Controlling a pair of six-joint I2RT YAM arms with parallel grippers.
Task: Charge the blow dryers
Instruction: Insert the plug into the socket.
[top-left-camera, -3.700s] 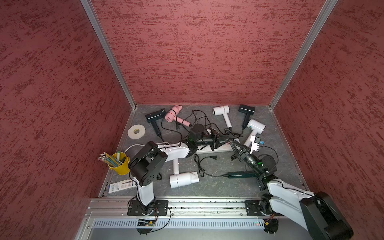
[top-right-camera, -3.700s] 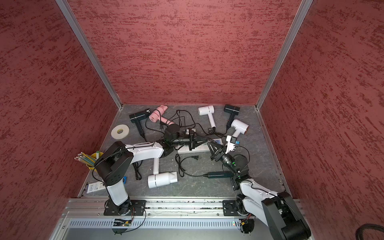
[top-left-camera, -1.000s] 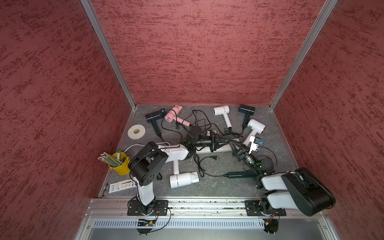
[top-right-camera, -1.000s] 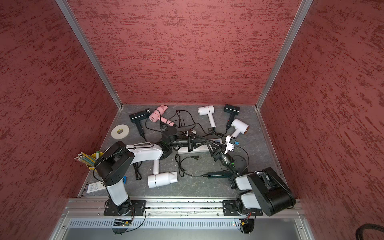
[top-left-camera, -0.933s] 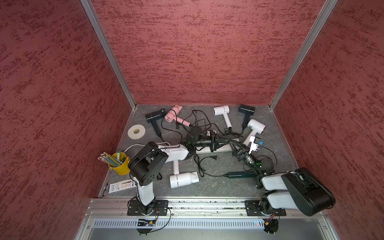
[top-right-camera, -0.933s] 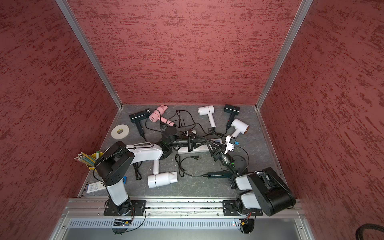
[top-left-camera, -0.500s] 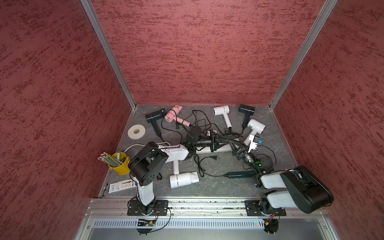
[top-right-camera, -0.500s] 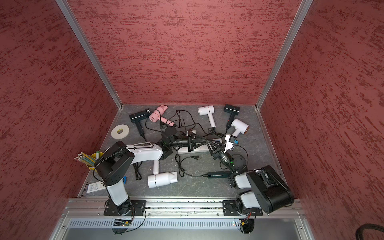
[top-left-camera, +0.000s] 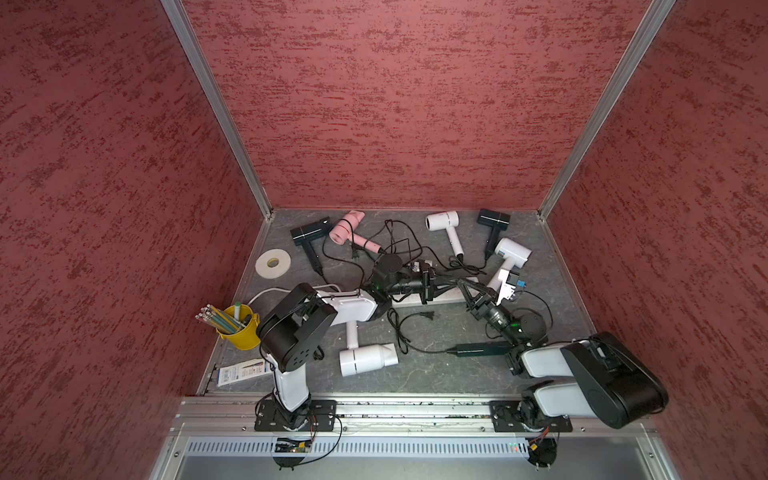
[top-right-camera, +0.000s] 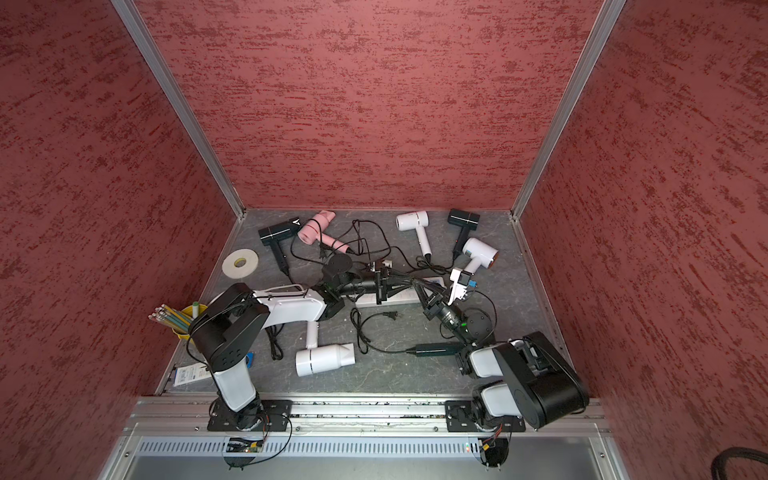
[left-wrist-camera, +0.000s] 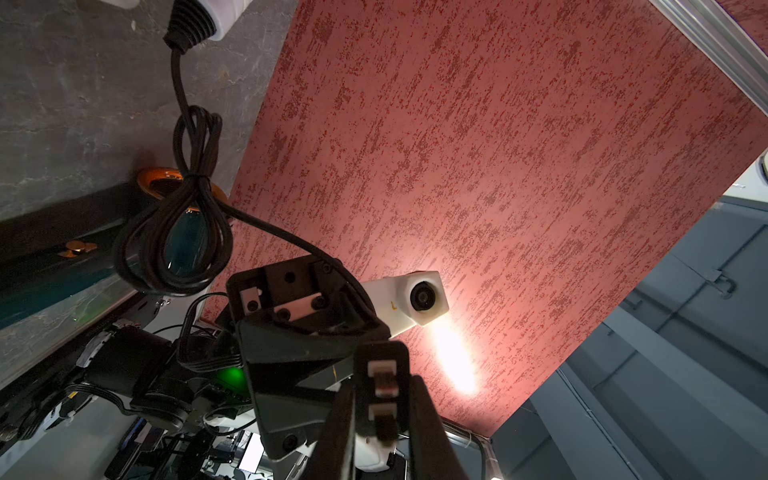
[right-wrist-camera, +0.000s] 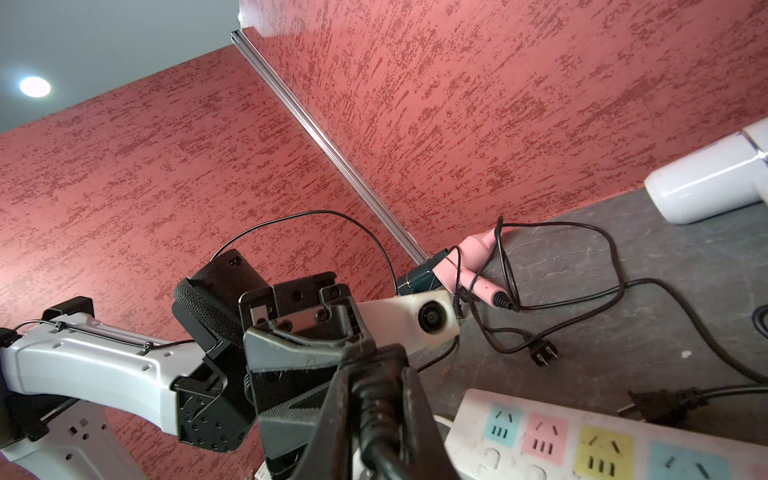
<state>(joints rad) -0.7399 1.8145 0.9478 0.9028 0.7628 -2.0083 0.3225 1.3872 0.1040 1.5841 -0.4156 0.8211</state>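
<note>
While seven blow dryers dot the table at lower centre (three white, two black, one pink, one dark green), the left tool pinches a plug, the right tool a cord.

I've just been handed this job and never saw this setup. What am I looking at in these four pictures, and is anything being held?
Two robot arms stand at the near edge of a grey table inside red walls. Two pictures look down from overhead; the other two come from a camera on each wrist. On the table lie corded blow dryers, like the pink dryer, a white power strip, a tape roll and a pencil cup. The left hand grips a black plug; the right hand is closed on a black cord.
</note>
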